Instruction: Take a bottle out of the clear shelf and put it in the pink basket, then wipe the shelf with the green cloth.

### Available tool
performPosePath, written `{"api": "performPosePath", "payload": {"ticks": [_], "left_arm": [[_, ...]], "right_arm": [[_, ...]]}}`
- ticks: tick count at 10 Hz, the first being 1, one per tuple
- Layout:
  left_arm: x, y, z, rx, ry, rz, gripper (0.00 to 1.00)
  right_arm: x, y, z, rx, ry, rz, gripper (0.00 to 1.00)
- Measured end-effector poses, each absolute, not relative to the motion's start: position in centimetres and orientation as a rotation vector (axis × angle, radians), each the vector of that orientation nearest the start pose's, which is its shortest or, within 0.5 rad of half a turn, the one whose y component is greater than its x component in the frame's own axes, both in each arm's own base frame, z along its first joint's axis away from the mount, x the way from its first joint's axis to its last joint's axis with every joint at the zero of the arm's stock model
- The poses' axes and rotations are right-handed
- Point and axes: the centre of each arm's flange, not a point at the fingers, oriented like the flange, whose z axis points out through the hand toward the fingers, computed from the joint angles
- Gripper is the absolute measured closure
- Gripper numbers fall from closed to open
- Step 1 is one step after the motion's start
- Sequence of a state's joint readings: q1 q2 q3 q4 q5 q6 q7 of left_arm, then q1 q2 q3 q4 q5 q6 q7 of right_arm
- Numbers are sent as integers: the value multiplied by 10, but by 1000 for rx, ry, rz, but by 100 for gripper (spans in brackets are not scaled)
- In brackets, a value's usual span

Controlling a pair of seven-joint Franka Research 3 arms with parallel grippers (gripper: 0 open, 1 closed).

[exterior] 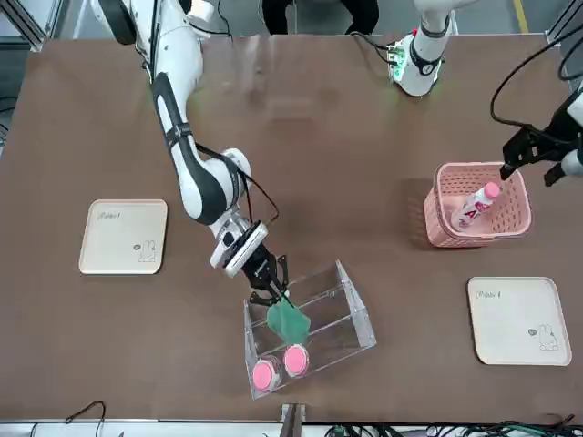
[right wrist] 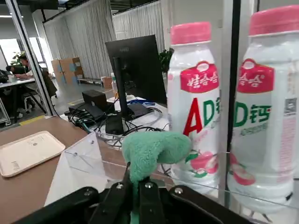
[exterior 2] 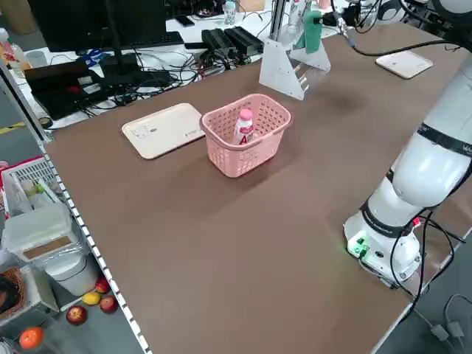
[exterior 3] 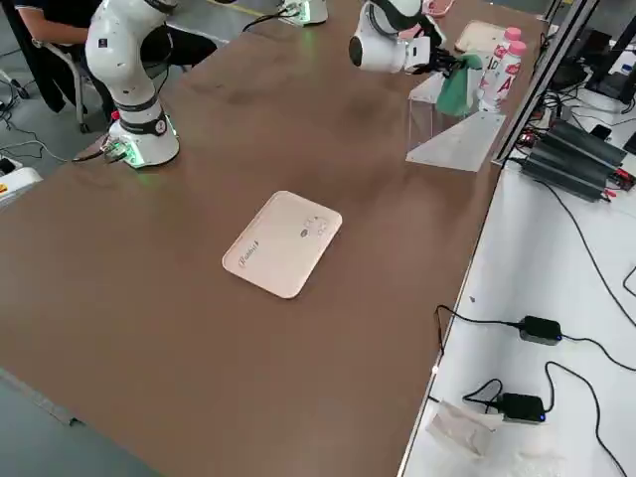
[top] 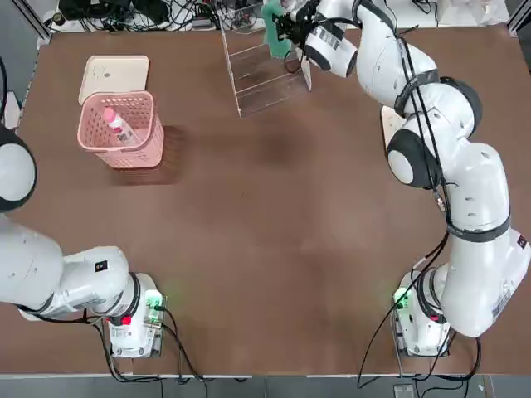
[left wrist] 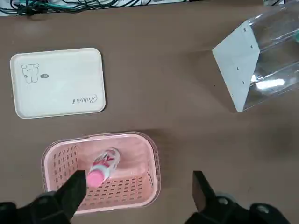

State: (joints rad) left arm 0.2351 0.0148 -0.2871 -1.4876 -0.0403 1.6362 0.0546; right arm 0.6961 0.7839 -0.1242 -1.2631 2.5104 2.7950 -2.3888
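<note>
The small white bottle (top: 119,124) with a pink cap lies tilted inside the pink basket (top: 124,145) at the far left. My left gripper (left wrist: 138,186) hovers open high above the basket (left wrist: 100,172), apart from the bottle (left wrist: 103,166). At the far middle stands the clear shelf (top: 261,70). My right gripper (exterior: 271,293) reaches into the shelf (exterior: 342,305), shut on the green cloth (exterior: 289,320). The cloth (right wrist: 154,149) hangs over a clear tier.
Two larger white bottles (right wrist: 194,102) with pink caps and red lettering stand in the shelf beside the cloth. A cream tray (top: 114,75) lies behind the basket, another cream tray (exterior: 123,237) on the right arm's side. Cables and monitors line the far edge.
</note>
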Motion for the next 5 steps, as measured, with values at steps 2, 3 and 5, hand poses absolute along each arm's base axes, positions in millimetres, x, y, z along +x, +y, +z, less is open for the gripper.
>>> {"api": "performPosePath", "payload": {"ticks": [2,3,5], "left_arm": [[559,-17,668,-3176,129,-168,0],[558,-18,667,-3177,131,-149,0],[551,-39,668,-3151,196,-91,0]], "right_arm": [[640,412,310,-1955,-711,-1533,94],[641,411,312,-1953,-710,-1539,94],[650,402,322,-1949,-757,-1577,94]]}}
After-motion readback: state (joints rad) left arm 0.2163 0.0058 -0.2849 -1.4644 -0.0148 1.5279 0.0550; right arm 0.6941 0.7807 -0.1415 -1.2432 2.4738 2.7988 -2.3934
